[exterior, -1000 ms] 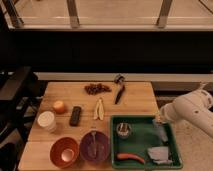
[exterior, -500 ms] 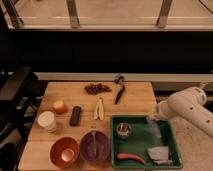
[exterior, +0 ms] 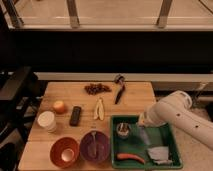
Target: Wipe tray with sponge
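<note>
The green tray point(exterior: 172, 142) sits at the front right of the wooden table. A pale grey sponge point(exterior: 159, 154) lies in its front right corner. A small metal cup point(exterior: 123, 130) stands in its left part, and an orange carrot-like piece point(exterior: 131, 157) lies along its front. My white arm reaches in from the right. My gripper point(exterior: 144, 134) points down above the tray, just right of the metal cup and behind and left of the sponge, apart from it.
On the table left of the tray are a purple bowl with a utensil point(exterior: 94, 146), a red bowl point(exterior: 65, 151), a white cup point(exterior: 47, 121), an orange point(exterior: 59, 106), a black remote point(exterior: 75, 115), a banana peel point(exterior: 99, 109), a dark cluster point(exterior: 97, 88) and a black-handled tool point(exterior: 119, 91).
My arm has swung left, and the gripper has moved above the tray toward the metal cup.
</note>
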`<state>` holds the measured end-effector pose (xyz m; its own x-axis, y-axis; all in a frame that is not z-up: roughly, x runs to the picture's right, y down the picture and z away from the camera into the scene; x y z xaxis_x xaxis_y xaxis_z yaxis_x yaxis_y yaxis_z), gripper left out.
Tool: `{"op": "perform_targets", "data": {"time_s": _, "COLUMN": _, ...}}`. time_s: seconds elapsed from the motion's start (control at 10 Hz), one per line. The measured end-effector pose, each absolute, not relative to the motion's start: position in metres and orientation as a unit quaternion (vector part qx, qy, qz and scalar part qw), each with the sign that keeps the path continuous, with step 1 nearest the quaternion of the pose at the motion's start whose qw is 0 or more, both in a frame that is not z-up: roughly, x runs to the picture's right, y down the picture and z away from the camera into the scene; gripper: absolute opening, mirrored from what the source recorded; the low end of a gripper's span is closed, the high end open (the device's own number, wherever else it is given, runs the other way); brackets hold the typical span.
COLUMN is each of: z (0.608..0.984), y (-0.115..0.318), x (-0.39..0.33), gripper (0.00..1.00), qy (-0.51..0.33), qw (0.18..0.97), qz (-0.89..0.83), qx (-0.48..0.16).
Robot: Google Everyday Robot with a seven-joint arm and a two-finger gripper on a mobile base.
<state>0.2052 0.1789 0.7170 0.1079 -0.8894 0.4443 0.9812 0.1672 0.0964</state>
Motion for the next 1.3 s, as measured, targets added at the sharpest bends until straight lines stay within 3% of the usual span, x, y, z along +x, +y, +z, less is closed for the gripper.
{"op": "perform_targets", "data": {"time_s": 0.8, "z": 0.719, "y": 0.168, "x": 0.317, "gripper": 0.0, "qy": -0.155, "qw": 0.743, "qz": -0.635, "qx": -0.145}}
{"op": "perform_targets", "data": {"time_s": 1.3, "z": 0.737, "y": 0.143, "x": 0.269, "gripper": 0.0, "qy": -0.176, "qw": 0.722, "qz": -0.661, "qx": -0.105}}
